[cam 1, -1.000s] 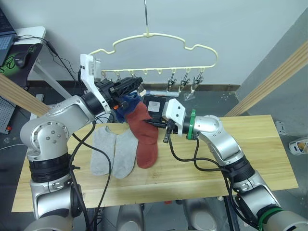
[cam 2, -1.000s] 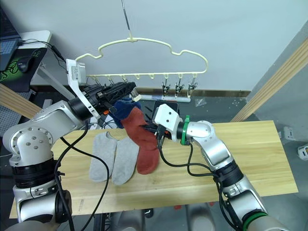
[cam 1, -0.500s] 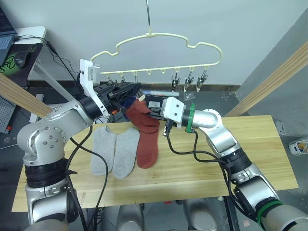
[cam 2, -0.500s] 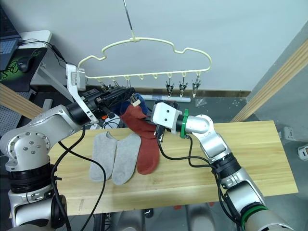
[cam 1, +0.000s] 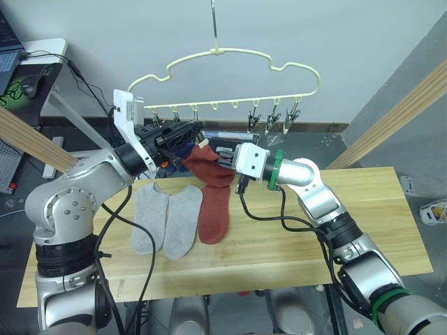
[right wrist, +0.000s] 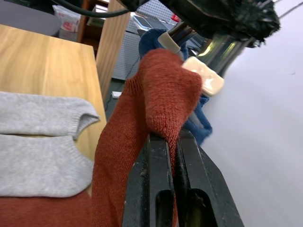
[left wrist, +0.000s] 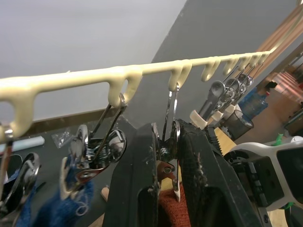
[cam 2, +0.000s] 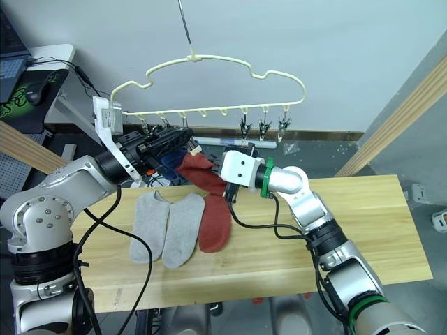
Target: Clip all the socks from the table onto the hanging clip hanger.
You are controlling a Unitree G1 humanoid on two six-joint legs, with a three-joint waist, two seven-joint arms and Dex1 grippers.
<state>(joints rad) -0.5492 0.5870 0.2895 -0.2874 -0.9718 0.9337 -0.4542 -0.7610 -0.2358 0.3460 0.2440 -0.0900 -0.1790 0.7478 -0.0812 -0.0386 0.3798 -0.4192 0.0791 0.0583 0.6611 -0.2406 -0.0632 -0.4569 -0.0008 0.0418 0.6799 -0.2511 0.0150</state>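
Centrally, the right gripper [right wrist: 173,142] has its jaws closed on a fold of a red sock [cam 1: 215,183], lifting its cuff toward the clip hanger [cam 1: 230,59] in the upper middle of the frame while the toe end hangs clear of the desk [cam 1: 377,223]. Just left of it, the left gripper [left wrist: 165,156] has its jaws pinched on a silver clip [left wrist: 171,137]. Two grey socks [cam 1: 166,218] lie flat on the desk beside a second red one. A blue sock [left wrist: 61,208] hangs from a neighbouring clip.
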